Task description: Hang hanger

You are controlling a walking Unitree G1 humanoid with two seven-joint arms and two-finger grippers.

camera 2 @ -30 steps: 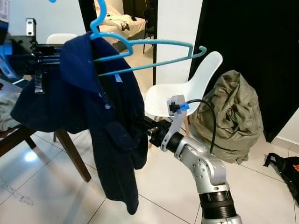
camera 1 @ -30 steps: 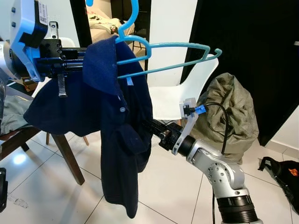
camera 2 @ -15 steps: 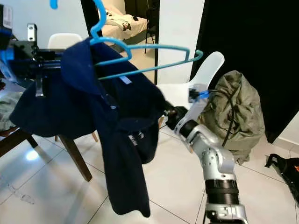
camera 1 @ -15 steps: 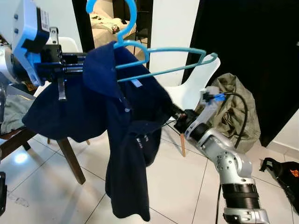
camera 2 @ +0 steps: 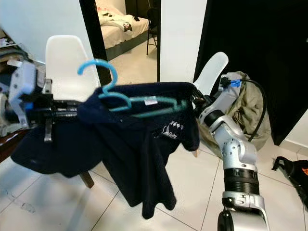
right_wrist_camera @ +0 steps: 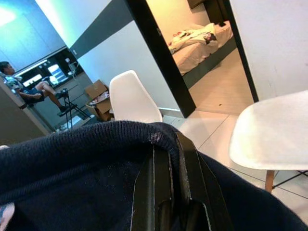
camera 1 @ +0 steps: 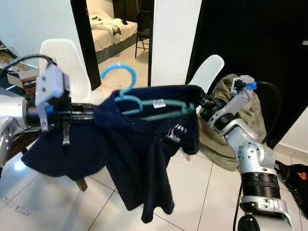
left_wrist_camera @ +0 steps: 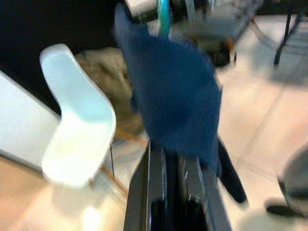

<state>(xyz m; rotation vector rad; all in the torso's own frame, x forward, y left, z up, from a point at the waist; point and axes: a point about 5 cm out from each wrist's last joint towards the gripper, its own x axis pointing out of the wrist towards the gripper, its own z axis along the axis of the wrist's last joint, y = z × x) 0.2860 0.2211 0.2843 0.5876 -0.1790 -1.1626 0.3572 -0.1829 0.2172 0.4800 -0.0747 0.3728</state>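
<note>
A navy polo shirt [camera 1: 139, 154] is draped over a light blue hanger [camera 1: 155, 105] whose hook [camera 1: 119, 77] points up. My left gripper [camera 1: 94, 114] reaches in from the left and is shut on the shirt at the hanger's left shoulder; the left wrist view has navy fabric [left_wrist_camera: 173, 96] bunched at its fingers [left_wrist_camera: 156, 183]. My right gripper [camera 1: 199, 100] is shut on the shirt's right shoulder edge, holding it over the hanger's right end. In the right wrist view its fingers [right_wrist_camera: 161, 178] pinch the knit fabric [right_wrist_camera: 86, 163].
Two white chairs [camera 1: 65, 62] [camera 1: 209, 72] stand behind the shirt. An olive bag [camera 1: 252, 108] leans by a black wall at the right. A doorway [camera 1: 120, 29] opens to a bedroom. A black bag [camera 1: 298, 175] lies on the tiled floor. A person [right_wrist_camera: 33, 89] sits far off.
My right gripper has risen up and to the right with the shirt's edge, spreading the hanging fabric over the hanger's right end. The hanger now sits lower and flatter in view.
</note>
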